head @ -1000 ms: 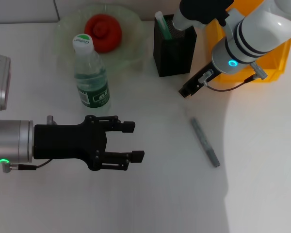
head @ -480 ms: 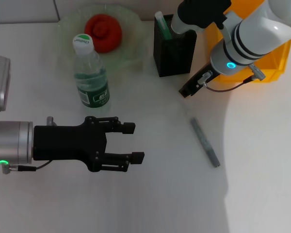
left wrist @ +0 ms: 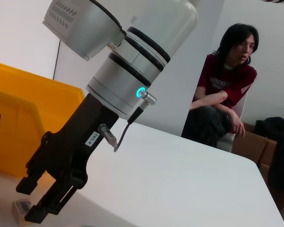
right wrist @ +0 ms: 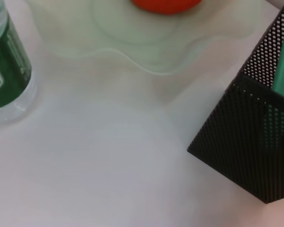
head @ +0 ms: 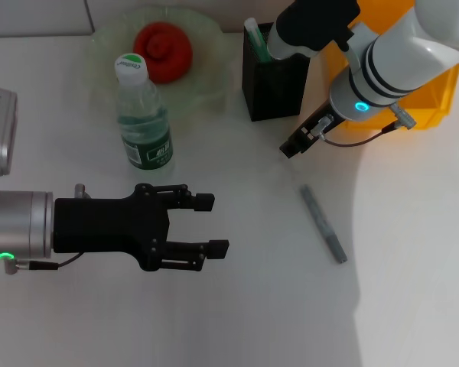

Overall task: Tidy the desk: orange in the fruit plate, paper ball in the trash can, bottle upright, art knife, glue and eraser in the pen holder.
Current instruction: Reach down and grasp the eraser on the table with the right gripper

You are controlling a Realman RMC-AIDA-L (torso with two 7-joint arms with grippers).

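The left hand (head: 216, 224) hovers nearest, fingers spread and empty. Mid-worktop (head: 252, 306) lies the art knife (head: 323, 224), flat and apart from everything. It looks slim, stiff, light and probably slippery, so pinch across its middle. Beyond, the right hand (left wrist: 28, 201), fingers parted and empty, hangs by the pen holder (head: 274, 76).

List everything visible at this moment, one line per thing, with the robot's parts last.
Orange: one, red-orange, in the plate.
Plate: one, pale green, far left of the table.
Bottle: one, clear with green label, upright by the plate.
Pen holder: one, black mesh, holding a green stick.
Bin: one, orange-yellow, far right.
Grey stick: one, lying on the table.
Eraser: one, tan, below the right gripper.
Left gripper: black, fingers open, near left.
Right gripper: black, open, beside the pen holder.
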